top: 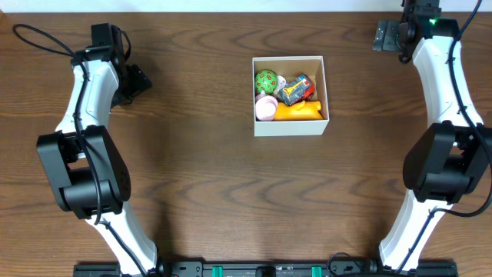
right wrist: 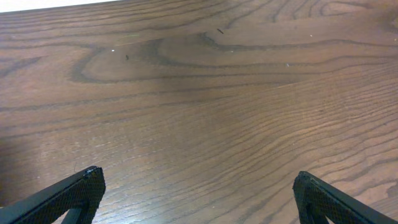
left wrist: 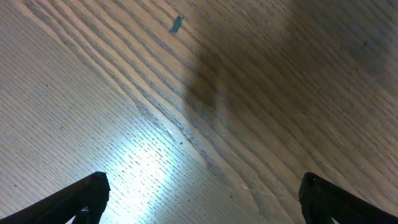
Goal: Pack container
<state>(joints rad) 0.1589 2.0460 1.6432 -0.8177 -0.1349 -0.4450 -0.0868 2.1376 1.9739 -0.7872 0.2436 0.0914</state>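
A dark brown wooden table [top: 231, 192] seen from above, with a white and black robot arm along each side. The container [top: 323, 96], a square, shallow, lidless box with white walls, sits on the far half of the table, a little right of centre, between the two arms and well apart from both. Toys crowd its floor: a green ball [top: 266, 80] with pink spots in the far left corner, a round pink cup [top: 265, 108] in the near left corner, a long orange toy [top: 300, 113] lying along the near wall, and a can-shaped toy [top: 297, 89] in red, yellow and grey resting tilted just beyond it. The left gripper [top: 137, 81] is at the far left of the table, pointing toward the middle. Its wrist camera shows two black fingertips [left wrist: 87, 194] spread wide with only bare wood grain between them, a bright patch of light on the surface, and a small dark fleck [left wrist: 176, 23] further off. The right gripper [top: 387, 35] is at the far right, close to the table's far edge. Its wrist camera also shows black fingertips [right wrist: 81, 190] spread wide apart over bare wood, holding nothing.
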